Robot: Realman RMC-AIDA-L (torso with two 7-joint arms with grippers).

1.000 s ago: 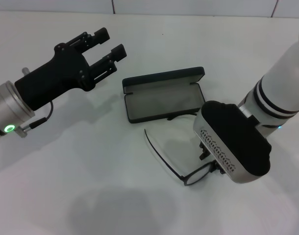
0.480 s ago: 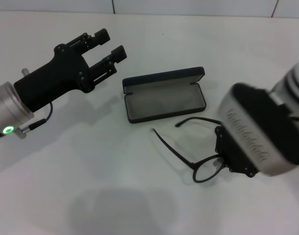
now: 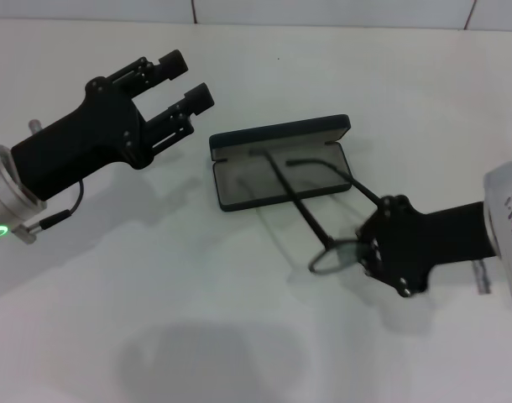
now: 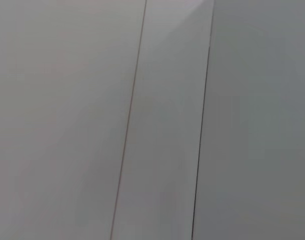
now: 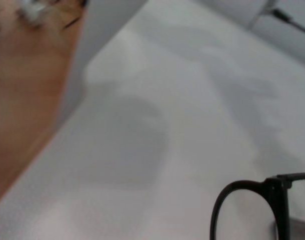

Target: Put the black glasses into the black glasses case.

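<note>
Jaws: right gripper clamped on thin black wire-framed glasses, left gripper spread, empty; you lift them, temples reaching over the grey-lined black clamshell case.

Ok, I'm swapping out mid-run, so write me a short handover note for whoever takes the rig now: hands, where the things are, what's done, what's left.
Right hand: shut on the black glasses at the front of the frame, holding them off the table; temple arms unfolded, tips reaching over the black glasses case.
Left hand: open, empty, raised at the robot's left of the case.
Case: open on the table, lining up, nothing resting in it.
Done: glasses picked up and brought to the case.
Left: lower the glasses into the case and release. The temple arms are probably still to be folded so they fit.
</note>
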